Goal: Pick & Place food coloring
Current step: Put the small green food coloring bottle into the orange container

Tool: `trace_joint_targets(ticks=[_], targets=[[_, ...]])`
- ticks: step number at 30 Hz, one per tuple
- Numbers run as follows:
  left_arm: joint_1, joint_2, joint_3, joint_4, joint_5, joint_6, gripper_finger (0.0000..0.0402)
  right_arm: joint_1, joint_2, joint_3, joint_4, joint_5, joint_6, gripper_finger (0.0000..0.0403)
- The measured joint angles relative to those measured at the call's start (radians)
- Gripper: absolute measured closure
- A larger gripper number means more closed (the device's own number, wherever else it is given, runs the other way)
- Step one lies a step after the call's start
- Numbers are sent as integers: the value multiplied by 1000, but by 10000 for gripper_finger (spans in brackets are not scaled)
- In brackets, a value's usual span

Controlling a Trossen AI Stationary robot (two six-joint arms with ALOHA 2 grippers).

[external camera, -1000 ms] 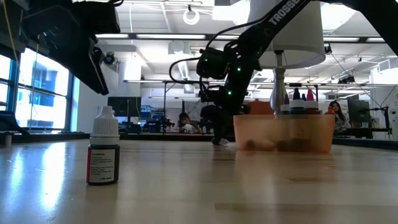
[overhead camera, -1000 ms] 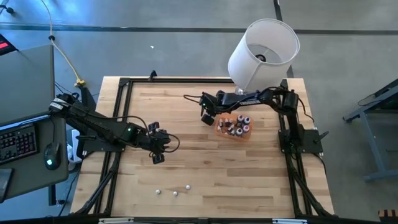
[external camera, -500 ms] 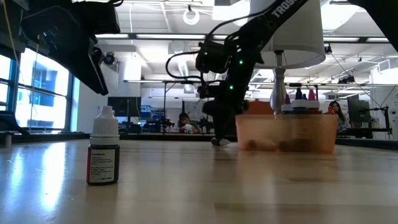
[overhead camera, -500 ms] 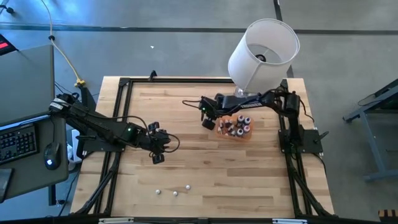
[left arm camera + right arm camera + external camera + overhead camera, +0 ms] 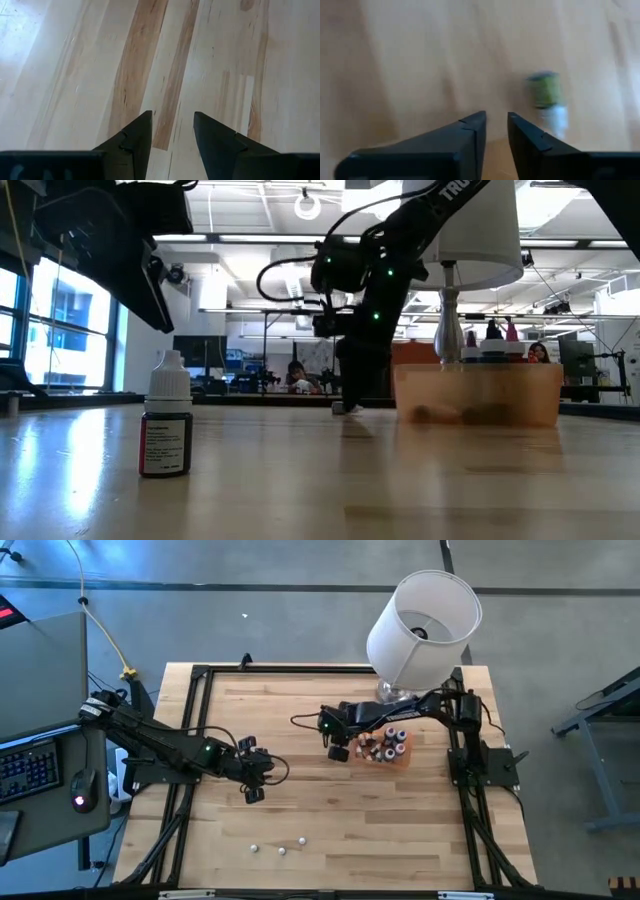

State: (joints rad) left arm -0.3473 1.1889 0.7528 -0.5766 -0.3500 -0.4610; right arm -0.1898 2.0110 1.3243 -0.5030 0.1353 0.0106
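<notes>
The orange tray (image 5: 392, 758) stands at the table's right centre with several food coloring bottles (image 5: 385, 743) upright in it; their tips show above its rim in the low view (image 5: 490, 335). My right gripper (image 5: 337, 745) hangs low just left of the tray, its fingers a narrow gap apart and empty. A green bottle with a white cap (image 5: 546, 100) lies on the wood just ahead of it. My left gripper (image 5: 254, 780) is open and empty over bare wood at the left centre. Three tiny bottles (image 5: 280, 847) stand near the near edge; one dark-red one (image 5: 166, 430) shows upright.
A white lamp (image 5: 422, 615) stands at the far right corner behind the tray, its shade leaning over the table. Black frame rails (image 5: 190, 740) run along the table's edges. A desk with a keyboard and mouse (image 5: 80, 790) lies beyond the left edge. Bare wood lies in the middle.
My right gripper has moved toward the table's near edge, along the tray's left side. The orange tray with its bottles has slid a little toward the table's right edge, staying upright.
</notes>
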Motion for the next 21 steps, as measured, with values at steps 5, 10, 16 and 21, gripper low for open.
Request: trace_joint_targets(ticks=[5,10,16,21], targets=[[0,0,0,-2,0,1,259,31,-2,0,8,-30,-87,291],[0,0,0,-2,0,1,259,47,-2,1,77,179,-109,266],[0,0,0,-1,-1,2,259,-11,-5,4,244,484,-92,270],[0,0,0,-1,0,2,259,-123,16,3,155,302,64,302]])
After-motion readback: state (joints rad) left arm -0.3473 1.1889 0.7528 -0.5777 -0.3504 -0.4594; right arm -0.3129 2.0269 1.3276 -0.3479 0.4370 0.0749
